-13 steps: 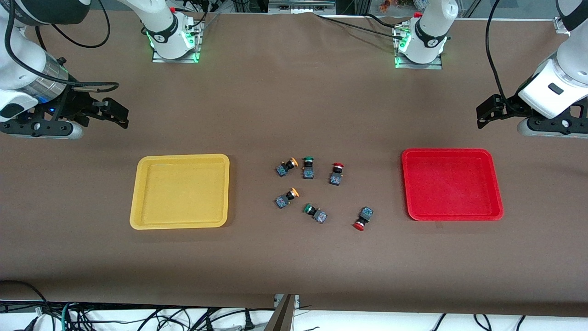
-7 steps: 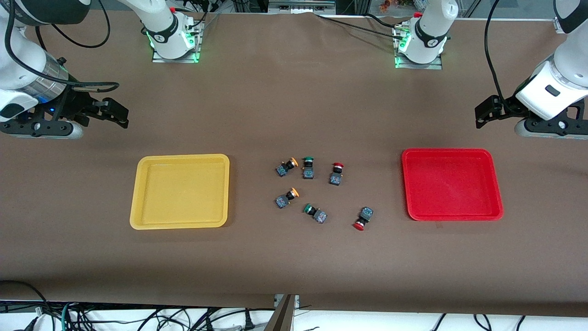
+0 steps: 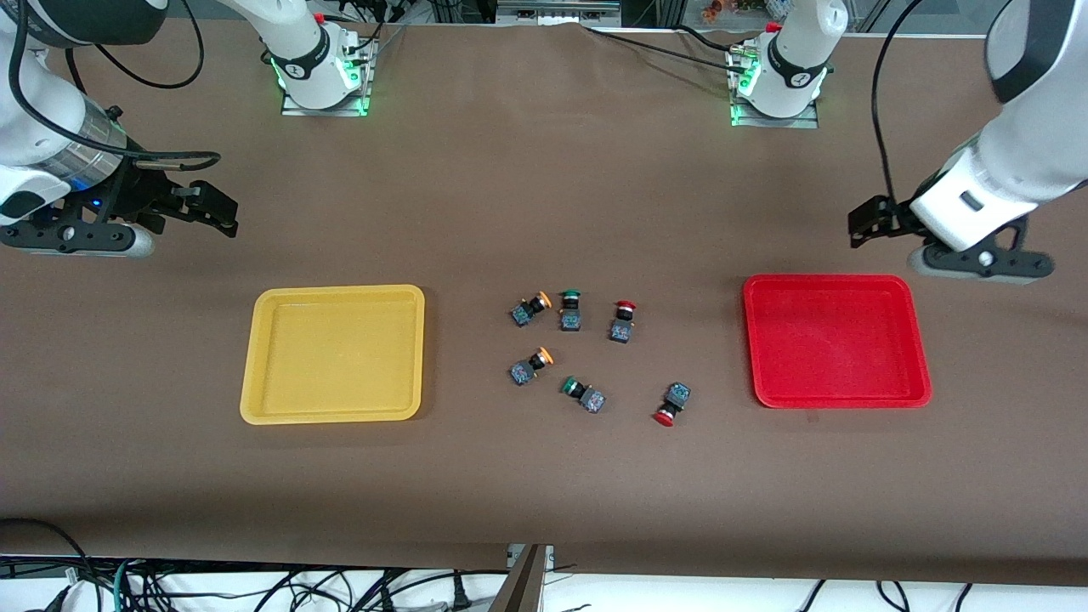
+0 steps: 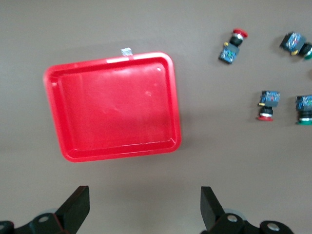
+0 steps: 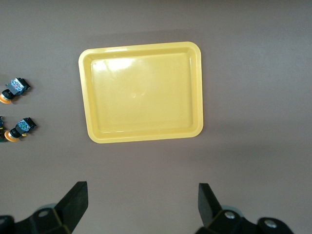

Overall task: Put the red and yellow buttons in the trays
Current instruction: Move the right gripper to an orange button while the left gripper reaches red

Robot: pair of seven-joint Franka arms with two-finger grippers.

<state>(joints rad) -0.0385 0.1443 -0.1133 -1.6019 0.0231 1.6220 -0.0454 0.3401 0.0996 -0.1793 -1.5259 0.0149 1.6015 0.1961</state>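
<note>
Two red-capped buttons [image 3: 623, 321] [image 3: 671, 403] and two orange-yellow-capped buttons [image 3: 531, 308] [image 3: 531, 365] lie on the table between the trays. The yellow tray [image 3: 331, 353] is toward the right arm's end and the red tray [image 3: 837, 340] toward the left arm's end; both hold nothing. My left gripper [image 3: 869, 224] is open and empty over bare table just off the red tray's rim [image 4: 175, 107]. Its wrist view shows both red buttons [image 4: 233, 46] [image 4: 267, 104]. My right gripper [image 3: 208, 208] is open and empty over bare table off the yellow tray [image 5: 141, 90]; that arm waits. Its wrist view shows both orange-yellow buttons [image 5: 13, 89] [image 5: 19, 129].
Two green-capped buttons [image 3: 570, 308] [image 3: 583, 393] lie among the others. A brown mat [image 3: 544, 476] covers the table. The arm bases [image 3: 323, 68] [image 3: 778, 76] stand along the table's edge farthest from the front camera.
My left arm has swung toward the middle of the table, bringing its gripper closer to the red tray. The right arm, buttons and trays have not moved.
</note>
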